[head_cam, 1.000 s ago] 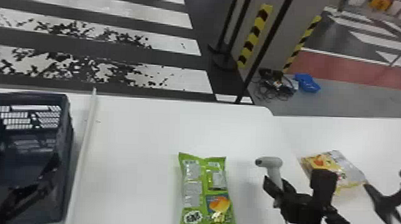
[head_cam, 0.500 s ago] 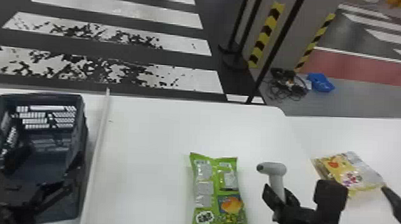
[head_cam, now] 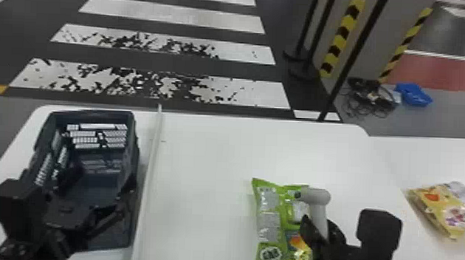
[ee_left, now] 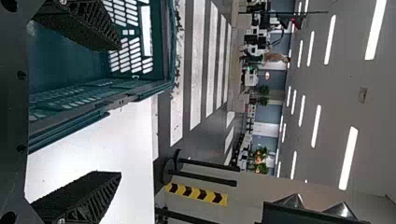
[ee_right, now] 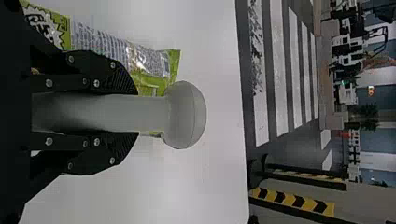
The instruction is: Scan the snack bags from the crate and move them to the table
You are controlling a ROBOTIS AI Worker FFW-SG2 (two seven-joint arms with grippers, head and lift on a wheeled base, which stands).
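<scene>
Looking down on a broad, flat white counter (head_cam: 205, 156). Resting on its left part, a dark blue plastic crate (head_cam: 92, 113) with slatted walls; just beside that, lying lengthwise, a long, thin, off-white strip (head_cam: 151, 173). Over the crate, a black two-fingered left hand (head_cam: 100, 193), released, with fingers spread wide and nothing between them. Off to the right, a black two-fingered right hand (head_cam: 322, 230), clenched around the handle of a grey plastic scanner (head_cam: 316, 196) with a rounded head. Flat on the counter between strip and scanner, partly covered by the latter in the head view, a shiny green plastic snack bag (head_cam: 269, 214). Farther right, on the white surface, a yellow-and-clear plastic snack bag (head_cam: 436, 205), well apart from the green one
</scene>
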